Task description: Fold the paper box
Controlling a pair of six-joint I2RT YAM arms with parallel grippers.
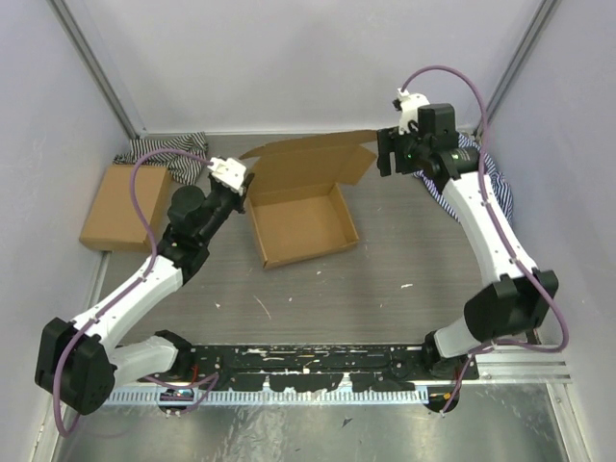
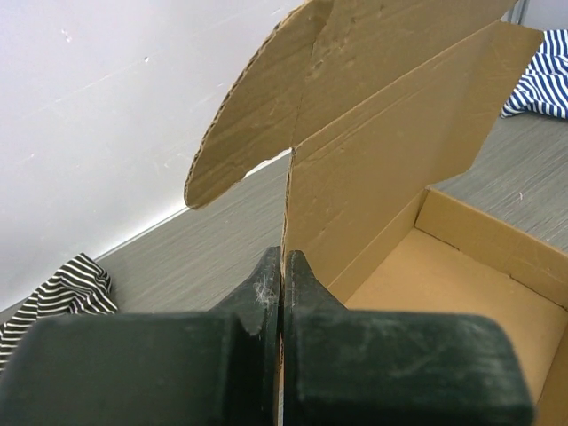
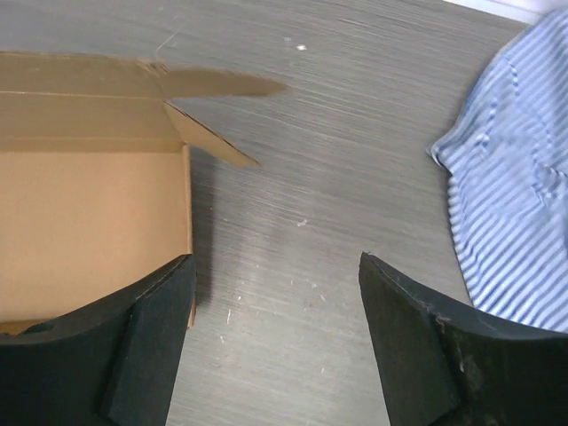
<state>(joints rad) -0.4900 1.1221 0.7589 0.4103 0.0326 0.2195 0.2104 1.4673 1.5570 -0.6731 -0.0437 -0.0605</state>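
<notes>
The paper box stands in the middle of the table as an open shallow tray. Its lid is raised at the back, with side flaps sticking out. My left gripper is shut on the raised lid's left edge near the back corner. In the left wrist view the fingers pinch that cardboard edge, with the tray's inside to the right. My right gripper is open and empty above the table, just right of the lid's right flap. In the right wrist view it hangs beside the box's right wall.
A flat ready-made brown cardboard box lies at the far left. A dark striped cloth lies at the back left. A blue striped cloth lies at the right, under the right arm. White walls close in the back and sides.
</notes>
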